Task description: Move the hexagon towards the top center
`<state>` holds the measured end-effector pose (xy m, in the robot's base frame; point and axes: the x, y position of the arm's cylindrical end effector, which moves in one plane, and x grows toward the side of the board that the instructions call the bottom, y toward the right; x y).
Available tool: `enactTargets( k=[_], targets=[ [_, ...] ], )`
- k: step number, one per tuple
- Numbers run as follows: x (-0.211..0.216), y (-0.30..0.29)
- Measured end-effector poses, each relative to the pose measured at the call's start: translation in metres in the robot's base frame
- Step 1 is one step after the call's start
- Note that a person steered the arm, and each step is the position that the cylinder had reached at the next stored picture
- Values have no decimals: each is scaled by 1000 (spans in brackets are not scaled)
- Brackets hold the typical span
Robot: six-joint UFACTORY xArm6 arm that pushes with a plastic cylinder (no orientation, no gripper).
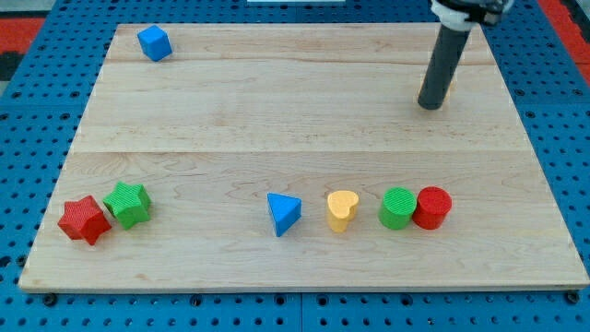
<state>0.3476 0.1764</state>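
My tip [430, 106] rests on the board at the view's upper right. A thin yellow-orange sliver [452, 89] shows just behind the rod's right side; it may be a block, but its shape is hidden. A blue block [155, 42], cube-like or hexagonal, sits at the top left corner, far from my tip. No other block with a hexagon outline shows.
Along the view's bottom stand a red star [84, 219] touching a green star [128, 204], a blue triangle [283, 213], a yellow heart [342, 209], and a green cylinder [397, 207] touching a red cylinder [432, 207]. The wooden board [295, 138] lies on a blue pegboard.
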Motion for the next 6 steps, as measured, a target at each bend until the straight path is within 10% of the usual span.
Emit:
enactTargets(
  k=[4, 6],
  targets=[
    [-49, 29],
    [-88, -76]
  ],
)
